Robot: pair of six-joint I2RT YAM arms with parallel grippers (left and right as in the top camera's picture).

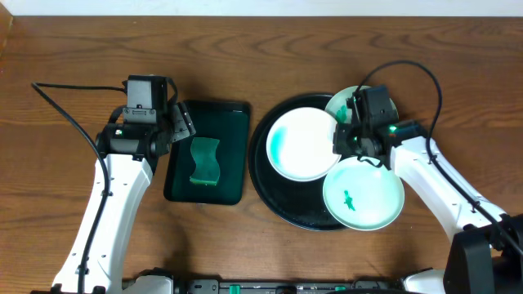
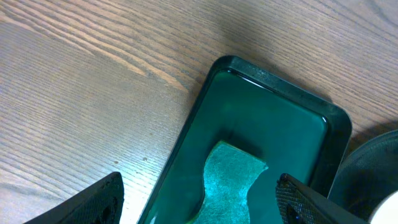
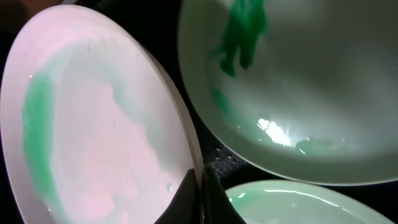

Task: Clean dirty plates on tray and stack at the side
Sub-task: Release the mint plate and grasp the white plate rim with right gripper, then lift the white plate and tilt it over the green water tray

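Note:
Two plates lie on the round black tray [image 1: 263, 175], and I hold a white one above it. The white plate [image 1: 301, 144] has a faint green streak along its left side. My right gripper [image 1: 341, 144] is shut on its right rim; in the right wrist view the two black fingers pinch that plate's [image 3: 93, 124] edge, gripper [image 3: 202, 199]. A pale mint plate [image 1: 364, 194] [image 3: 311, 93] with a green smear at its centre sits at the tray's front right. A third plate [image 1: 339, 101] [image 3: 298, 202] is partly hidden behind my right gripper. My left gripper [image 1: 185, 122] [image 2: 199, 205] stands open above the green tray's back end.
A dark green rectangular tray [image 1: 237, 122] [image 2: 273, 118] lies left of the black tray and holds a green waisted sponge [image 1: 204, 161] [image 2: 227, 183]. Bare wooden table surrounds both trays. A black cable [image 1: 65, 110] runs across the table's left side.

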